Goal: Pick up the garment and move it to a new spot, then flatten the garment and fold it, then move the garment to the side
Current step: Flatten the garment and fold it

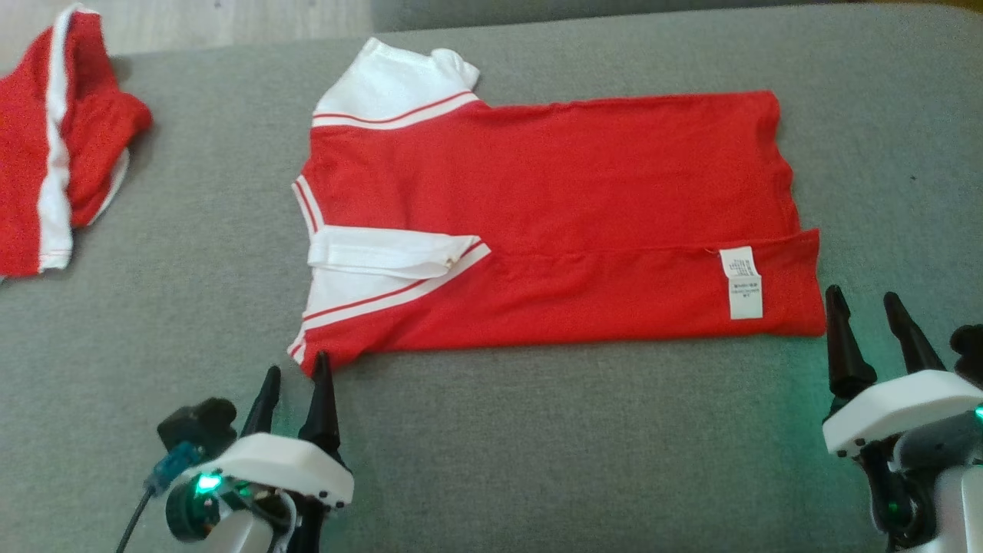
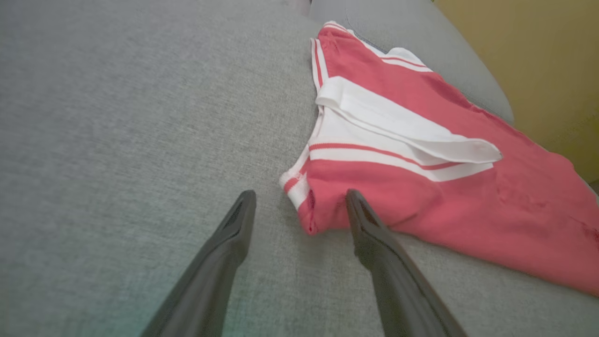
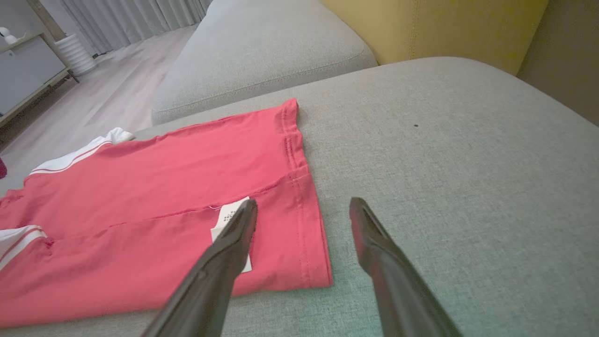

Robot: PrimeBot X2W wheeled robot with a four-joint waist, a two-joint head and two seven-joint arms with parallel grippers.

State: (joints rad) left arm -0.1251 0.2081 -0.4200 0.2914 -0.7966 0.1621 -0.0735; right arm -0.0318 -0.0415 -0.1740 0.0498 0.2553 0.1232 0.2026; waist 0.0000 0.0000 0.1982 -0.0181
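Observation:
The garment [image 1: 553,215], a red shirt with white sleeves and red stripes, lies flat on the grey sofa seat [image 1: 537,445]. Its near edge is folded over, so a white label [image 1: 743,283] shows. My left gripper [image 1: 296,367] is open at the garment's near left sleeve corner, holding nothing. In the left wrist view the left gripper [image 2: 300,194] straddles that corner of the garment [image 2: 421,196]. My right gripper [image 1: 862,296] is open just beyond the near right hem corner. In the right wrist view the right gripper [image 3: 303,202] hovers over the hem of the garment [image 3: 187,187], beside the label [image 3: 224,215].
A second red and white garment [image 1: 54,146] lies crumpled at the far left of the seat. A yellow backrest [image 3: 444,23] rises behind the seat and another grey cushion [image 3: 262,56] adjoins it. Wooden floor [image 3: 107,93] and a cabinet [image 3: 28,70] lie past the edge.

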